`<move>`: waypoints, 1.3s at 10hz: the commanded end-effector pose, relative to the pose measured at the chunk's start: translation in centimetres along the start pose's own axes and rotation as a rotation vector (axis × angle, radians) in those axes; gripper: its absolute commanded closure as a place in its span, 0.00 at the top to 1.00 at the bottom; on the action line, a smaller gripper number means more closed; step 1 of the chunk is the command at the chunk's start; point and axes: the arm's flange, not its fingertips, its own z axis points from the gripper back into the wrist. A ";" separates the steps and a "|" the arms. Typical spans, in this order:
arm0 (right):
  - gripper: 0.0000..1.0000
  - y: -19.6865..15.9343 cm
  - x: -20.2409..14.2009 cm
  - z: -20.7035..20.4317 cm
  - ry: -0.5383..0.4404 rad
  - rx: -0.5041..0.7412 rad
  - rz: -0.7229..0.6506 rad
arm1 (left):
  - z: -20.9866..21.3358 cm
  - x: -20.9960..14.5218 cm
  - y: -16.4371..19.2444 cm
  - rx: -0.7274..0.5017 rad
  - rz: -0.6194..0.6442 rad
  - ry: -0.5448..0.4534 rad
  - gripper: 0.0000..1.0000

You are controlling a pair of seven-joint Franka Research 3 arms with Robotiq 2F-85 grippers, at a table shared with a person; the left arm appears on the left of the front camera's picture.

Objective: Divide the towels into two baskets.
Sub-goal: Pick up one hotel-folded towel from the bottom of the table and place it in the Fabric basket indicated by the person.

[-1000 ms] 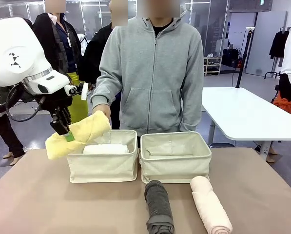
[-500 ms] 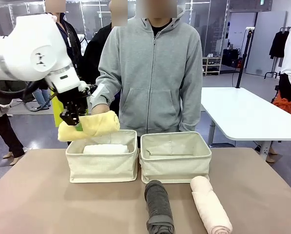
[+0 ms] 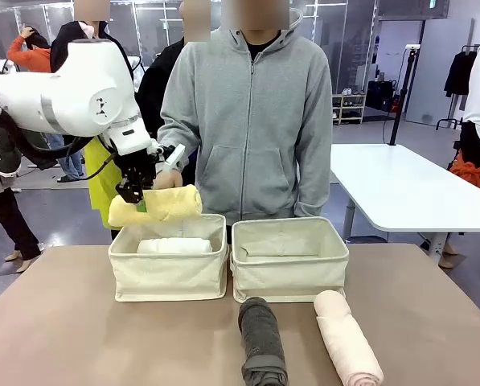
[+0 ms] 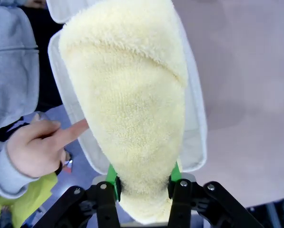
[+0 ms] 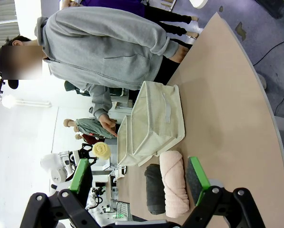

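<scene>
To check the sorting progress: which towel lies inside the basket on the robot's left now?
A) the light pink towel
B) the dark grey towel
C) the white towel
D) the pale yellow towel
C: the white towel lies inside the left basket; the pale yellow towel is above it, clamped in the left arm's fingers, and the dark grey towel and light pink towel lie on the table.

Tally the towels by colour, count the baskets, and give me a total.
white towel: 1
yellow towel: 1
dark grey towel: 1
pink towel: 1
baskets: 2, the left basket and the right basket
Total: 6 things, 4 towels and 2 baskets.
</scene>
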 end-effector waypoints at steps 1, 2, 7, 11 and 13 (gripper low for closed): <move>1.00 0.1 -0.1 0.2 -0.009 0.021 0.007 | -1.9 0.0 3.5 -0.021 -0.020 0.031 0.45; 1.00 0.1 -0.1 0.2 -0.009 0.021 0.007 | -3.4 0.0 4.7 -0.038 -0.017 0.016 0.45; 1.00 0.1 -0.1 0.2 -0.009 0.021 0.007 | -11.1 0.8 6.9 -0.147 -0.022 0.055 0.45; 1.00 0.1 -0.1 0.2 -0.009 0.021 0.007 | -12.2 1.7 6.1 -0.194 -0.030 0.074 0.96; 1.00 0.1 -0.1 0.2 -0.009 0.021 0.007 | -12.0 1.4 6.0 -0.201 0.000 0.067 1.00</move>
